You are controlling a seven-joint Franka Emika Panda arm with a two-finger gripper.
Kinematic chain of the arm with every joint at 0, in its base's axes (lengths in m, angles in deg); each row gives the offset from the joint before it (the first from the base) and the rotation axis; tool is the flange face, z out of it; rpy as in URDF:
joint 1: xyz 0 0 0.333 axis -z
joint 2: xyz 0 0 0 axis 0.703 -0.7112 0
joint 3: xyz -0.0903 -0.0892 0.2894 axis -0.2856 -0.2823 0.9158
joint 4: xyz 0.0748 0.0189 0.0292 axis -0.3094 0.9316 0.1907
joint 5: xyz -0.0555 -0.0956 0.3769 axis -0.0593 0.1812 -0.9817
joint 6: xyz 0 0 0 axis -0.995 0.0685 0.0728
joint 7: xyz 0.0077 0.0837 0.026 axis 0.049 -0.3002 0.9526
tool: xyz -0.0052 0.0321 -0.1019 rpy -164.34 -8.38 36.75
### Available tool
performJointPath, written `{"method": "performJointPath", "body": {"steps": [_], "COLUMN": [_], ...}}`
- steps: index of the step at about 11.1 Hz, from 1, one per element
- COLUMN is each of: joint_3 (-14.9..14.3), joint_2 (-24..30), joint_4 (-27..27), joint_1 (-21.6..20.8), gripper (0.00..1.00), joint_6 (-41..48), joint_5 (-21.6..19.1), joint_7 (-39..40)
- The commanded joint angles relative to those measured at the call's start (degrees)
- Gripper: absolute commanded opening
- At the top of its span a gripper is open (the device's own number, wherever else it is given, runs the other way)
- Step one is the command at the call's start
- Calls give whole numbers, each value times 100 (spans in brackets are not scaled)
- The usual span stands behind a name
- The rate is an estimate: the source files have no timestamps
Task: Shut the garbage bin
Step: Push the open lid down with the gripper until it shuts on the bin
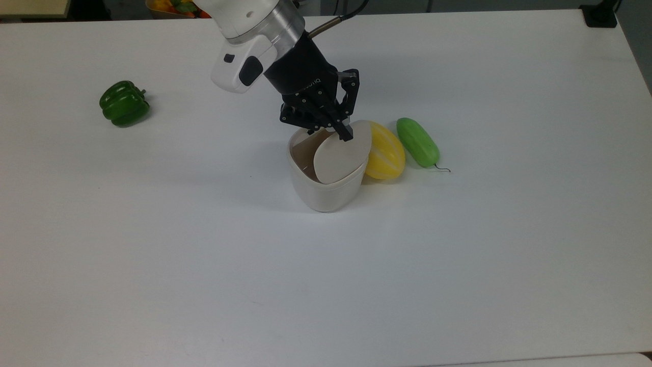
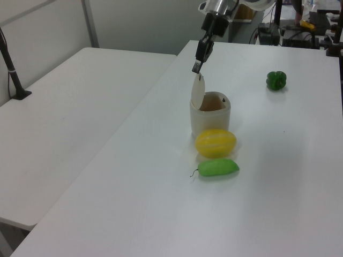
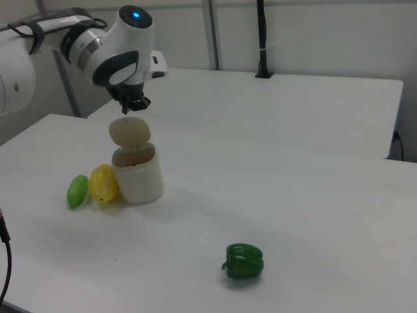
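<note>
My top view looks steeply down on the white table (image 1: 458, 255) from above its near edge. My left view stands back beyond one end, looking along the table past the cucumber (image 2: 218, 167) toward the green pepper (image 2: 276, 80). My right view faces the opposite way, low, with that pepper nearest. All three share the bin (image 1: 326, 188).

bin's right, top view: yellow melon (image 1: 385, 151) touches the garbage bin (image 1: 326, 188); cucumber (image 1: 417, 141) beyond
bin's left, top view: bare table (image 1: 204, 214)
</note>
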Motion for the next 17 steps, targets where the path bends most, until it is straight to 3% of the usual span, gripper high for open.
{"method": "performJointPath", "body": {"steps": [1,3,7,10,17], "joint_3": [-24,-24,-59,-51,-33], "joint_2": [3,29,82,38,-85], "joint_4": [-10,8,7,183,412], "joint_1": [-115,-194,-133,-185,-326], "gripper": [0,0,0,0,0], "joint_6": [-15,2,679,679,679], "joint_5": [722,1206,1586,2183,2447], "joint_7": [244,383,823,1008,1008]}}
